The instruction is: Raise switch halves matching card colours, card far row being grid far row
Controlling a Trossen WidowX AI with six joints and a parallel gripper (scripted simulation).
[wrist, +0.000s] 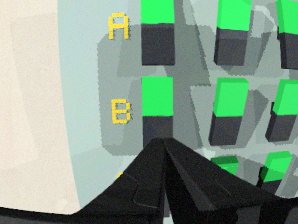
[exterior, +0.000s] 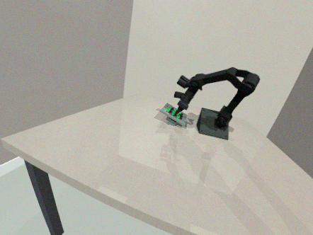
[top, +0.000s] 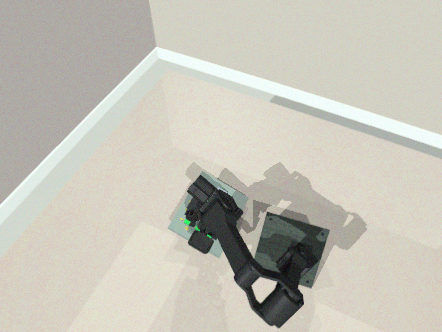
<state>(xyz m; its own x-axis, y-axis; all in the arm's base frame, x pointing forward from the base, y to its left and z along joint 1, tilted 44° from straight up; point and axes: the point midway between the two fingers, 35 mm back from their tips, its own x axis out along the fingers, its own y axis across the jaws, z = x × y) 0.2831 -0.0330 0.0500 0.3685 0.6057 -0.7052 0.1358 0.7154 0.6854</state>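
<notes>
The arm bends forward from its dark base plate (exterior: pixel 205 130) and brings the tool (wrist: pixel 162 152) low over the pale switch panel (exterior: pixel 163 110), which lies on the tabletop (exterior: pixel 106 148) just beside the base. The tool's fingers are pressed fully together and grip nothing. In the wrist view their joined tip sits at the dark near half of the row B, column 1 switch (wrist: pixel 157 106), whose green half lies beyond it, with the row A, column 1 switch (wrist: pixel 157 26) farther on.
</notes>
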